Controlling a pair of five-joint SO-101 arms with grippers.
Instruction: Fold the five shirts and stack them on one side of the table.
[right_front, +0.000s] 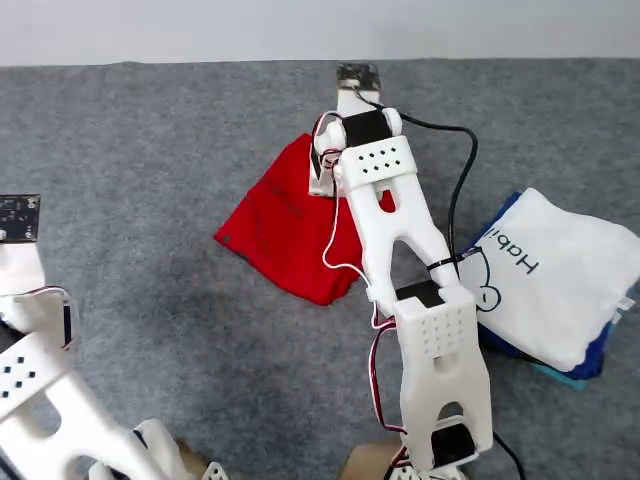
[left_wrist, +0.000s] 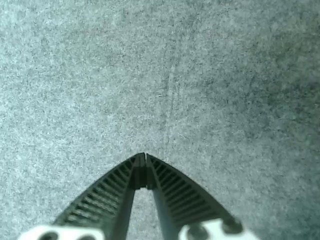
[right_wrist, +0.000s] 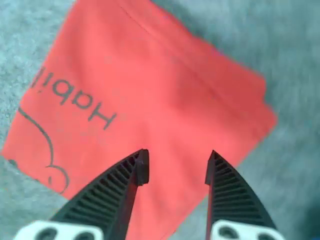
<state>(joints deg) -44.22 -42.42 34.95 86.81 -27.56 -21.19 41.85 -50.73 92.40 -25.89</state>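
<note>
A folded red shirt (right_front: 283, 225) lies mid-table on the grey mat (right_front: 150, 150). In the right wrist view the red shirt (right_wrist: 165, 85) shows a dark print, and my right gripper (right_wrist: 177, 167) hovers open just above it, with nothing between its fingers. The right arm (right_front: 390, 230) stretches from the front edge over the shirt's right side. At the right side a folded white shirt (right_front: 560, 275) tops a stack with blue (right_front: 592, 362) and teal layers beneath. My left gripper (left_wrist: 145, 159) is shut over bare mat, and its arm (right_front: 35, 380) stands at the front left.
The grey mat (left_wrist: 200, 75) covers the whole table. A black cable (right_front: 462, 175) runs from the right arm's wrist down past the stack's left edge. Open mat lies to the left and behind the red shirt.
</note>
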